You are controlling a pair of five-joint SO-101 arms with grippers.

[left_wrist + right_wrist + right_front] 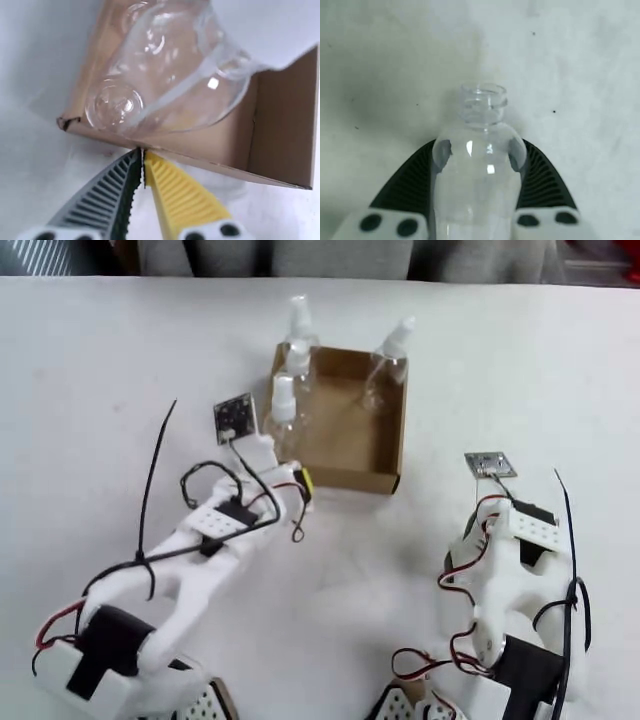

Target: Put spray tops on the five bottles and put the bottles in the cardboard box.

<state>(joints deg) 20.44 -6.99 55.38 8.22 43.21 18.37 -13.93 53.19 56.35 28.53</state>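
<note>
The cardboard box [345, 475] sits open at mid-table. Three clear bottles with white spray tops [284, 402] stand along its left wall, and one more [390, 355] is at its back right corner. My left gripper [300, 485] is at the box's front left corner, just outside. In the left wrist view my left gripper [143, 156] has its grey and yellow fingers shut together on nothing, facing the box wall [200, 155] and the bottles' bases [115, 102]. My right gripper [480, 150] is shut on a clear bottle [480, 175] whose neck [483, 100] has no top.
The right arm [500, 550] is low over the white table [90, 370], right of and nearer than the box. Loose cables hang off both arms. Open tabletop lies at the far left and between the arms.
</note>
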